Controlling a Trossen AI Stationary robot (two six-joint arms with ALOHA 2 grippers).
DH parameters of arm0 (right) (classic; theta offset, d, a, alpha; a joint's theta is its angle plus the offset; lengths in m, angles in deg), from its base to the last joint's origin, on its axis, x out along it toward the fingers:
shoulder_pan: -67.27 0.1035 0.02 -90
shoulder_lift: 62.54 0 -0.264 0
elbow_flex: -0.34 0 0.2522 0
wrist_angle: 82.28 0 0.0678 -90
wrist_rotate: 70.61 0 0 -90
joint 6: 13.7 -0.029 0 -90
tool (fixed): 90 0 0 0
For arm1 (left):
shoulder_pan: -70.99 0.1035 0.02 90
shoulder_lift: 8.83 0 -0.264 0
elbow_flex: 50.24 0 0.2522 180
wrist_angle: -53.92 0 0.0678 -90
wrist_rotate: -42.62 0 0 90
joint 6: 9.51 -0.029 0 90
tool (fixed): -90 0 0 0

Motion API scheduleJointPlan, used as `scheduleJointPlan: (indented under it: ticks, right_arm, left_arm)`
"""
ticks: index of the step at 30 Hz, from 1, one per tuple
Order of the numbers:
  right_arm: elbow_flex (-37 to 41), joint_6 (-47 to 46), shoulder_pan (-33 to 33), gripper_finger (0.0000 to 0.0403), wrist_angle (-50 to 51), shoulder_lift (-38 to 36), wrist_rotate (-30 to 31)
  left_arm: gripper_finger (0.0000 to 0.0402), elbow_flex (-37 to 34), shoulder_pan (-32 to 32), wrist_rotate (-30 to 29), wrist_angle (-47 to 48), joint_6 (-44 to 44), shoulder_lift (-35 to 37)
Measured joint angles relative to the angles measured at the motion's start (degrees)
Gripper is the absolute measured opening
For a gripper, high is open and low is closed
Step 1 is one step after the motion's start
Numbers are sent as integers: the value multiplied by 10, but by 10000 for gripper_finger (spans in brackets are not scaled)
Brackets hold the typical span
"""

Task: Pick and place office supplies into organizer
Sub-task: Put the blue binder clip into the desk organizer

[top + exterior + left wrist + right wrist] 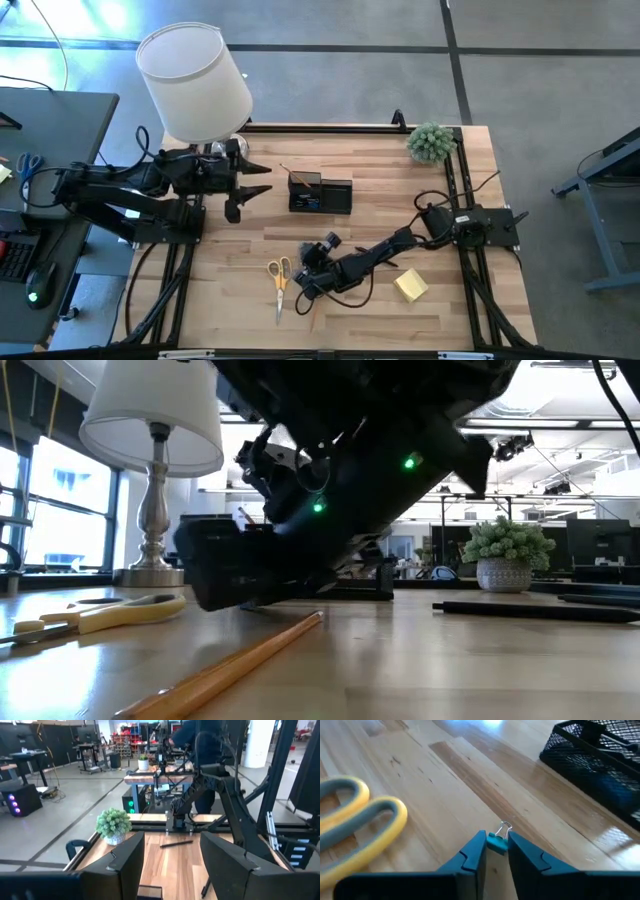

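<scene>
Your right gripper [496,851] has its fingers clamped on a small teal binder clip [497,841], yellow-handled scissors [357,827] beside them; your left gripper [172,852] fingers are apart.

Grey concrete floor [330,80], desk [50,130] at left, windows [70,500] behind.

organizer [320,193] mid-table | scissors [279,275] left of right hand [305,283] | sticky-note pad [410,285] right
</scene>
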Motion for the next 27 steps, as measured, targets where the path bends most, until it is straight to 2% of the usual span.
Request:
scheduleJointPlan:
  ticks: [8, 15, 21, 27]
  right_arm:
    - [0, 12, -3, 51, 118, -69, 50]
    - [-1, 44, -19, 57, 190, -129, 66]
    - [-1, 122, -49, 60, 175, -144, 67]
    - [-1, 182, -98, 60, 127, -139, 1]
  left_arm:
    - [184, 0, 0, -1, 22, -10, -4]
    - [184, 0, 0, -15, 52, -15, 42]
    - [184, 0, 0, -17, 64, -11, 66]
    - [184, 0, 0, -17, 69, -11, 64]
